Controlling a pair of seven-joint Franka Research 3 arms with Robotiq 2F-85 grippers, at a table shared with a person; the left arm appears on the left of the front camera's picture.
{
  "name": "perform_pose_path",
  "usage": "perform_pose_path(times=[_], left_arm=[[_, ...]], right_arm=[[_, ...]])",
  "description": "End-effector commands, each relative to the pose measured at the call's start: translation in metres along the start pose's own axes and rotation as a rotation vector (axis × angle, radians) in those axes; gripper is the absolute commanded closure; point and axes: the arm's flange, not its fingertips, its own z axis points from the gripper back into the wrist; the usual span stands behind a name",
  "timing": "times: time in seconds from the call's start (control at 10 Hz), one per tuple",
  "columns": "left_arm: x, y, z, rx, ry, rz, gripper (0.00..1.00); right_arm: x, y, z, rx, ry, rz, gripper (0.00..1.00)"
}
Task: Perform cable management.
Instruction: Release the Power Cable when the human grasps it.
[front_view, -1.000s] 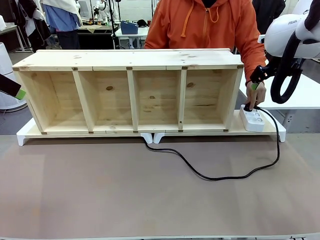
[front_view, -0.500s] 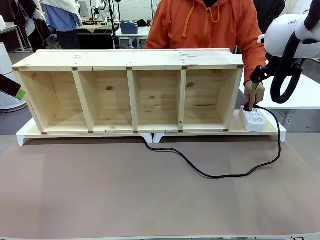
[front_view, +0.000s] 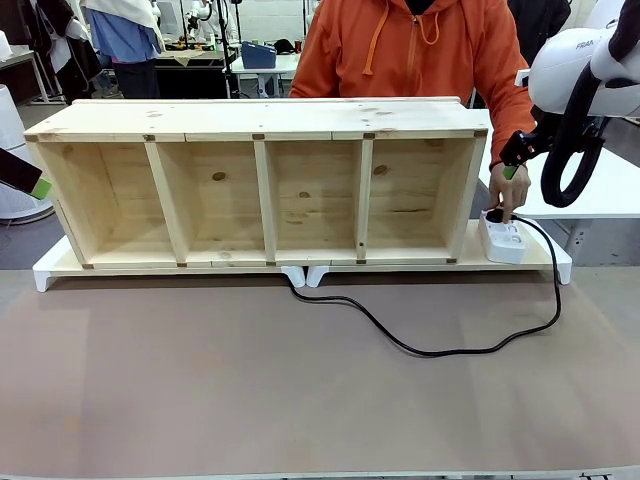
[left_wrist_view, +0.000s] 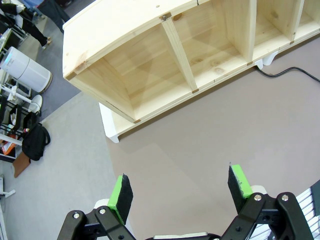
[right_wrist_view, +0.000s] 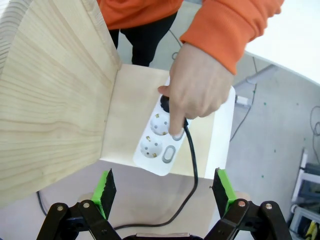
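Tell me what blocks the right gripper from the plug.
The person's hand covers the plug at the power strip. The open right gripper hangs above, with nothing else visible between it and the cable.

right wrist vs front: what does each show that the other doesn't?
Right wrist alone: the sockets of the strip seen from above, two free, a rocker switch at the near end, and the hand pressing at a switch near the plug in the far socket.

Front alone: the cable looping across the table to under the shelf, its four bays, and the left pincer's green pad at the left edge.

Both: hand over plug, strip beside the shelf's end, right pincer open above the strip.
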Motion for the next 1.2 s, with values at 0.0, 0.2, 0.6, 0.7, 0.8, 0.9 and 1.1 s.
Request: perform_pose_path(times=[0.0, 0.2, 0.6, 0.7, 0.8, 0.9, 1.1], left_arm=[[0.0012, -0.0001, -0.0010, 0.002, -0.003, 0.004, 0.00], [0.0012, -0.0001, -0.0010, 0.002, -0.003, 0.004, 0.00], [0.0012, -0.0001, -0.0010, 0.002, -0.003, 0.004, 0.00], [0.0012, -0.0001, -0.0010, 0.002, -0.003, 0.004, 0.00], [0.0012, -0.0001, -0.0010, 0.002, -0.003, 0.004, 0.00], [0.0012, -0.0001, -0.0010, 0.002, -0.003, 0.004, 0.00], [0.0012, -0.0001, -0.0010, 0.002, -0.003, 0.004, 0.00]], right_arm=[[-0.0005, -0.0013, -0.0005, 0.008, 0.000, -0.010, 0.00], [-0.0005, -0.0013, -0.0005, 0.008, 0.000, -0.010, 0.00], [-0.0005, -0.0013, -0.0005, 0.008, 0.000, -0.010, 0.00], [-0.0005, -0.0013, -0.0005, 0.008, 0.000, -0.010, 0.00], [-0.0005, -0.0013, -0.0005, 0.008, 0.000, -0.010, 0.00], [-0.0005, -0.0013, -0.0005, 0.008, 0.000, -0.010, 0.00], [-0.0005, -0.0013, -0.0005, 0.008, 0.000, -0.010, 0.00]])
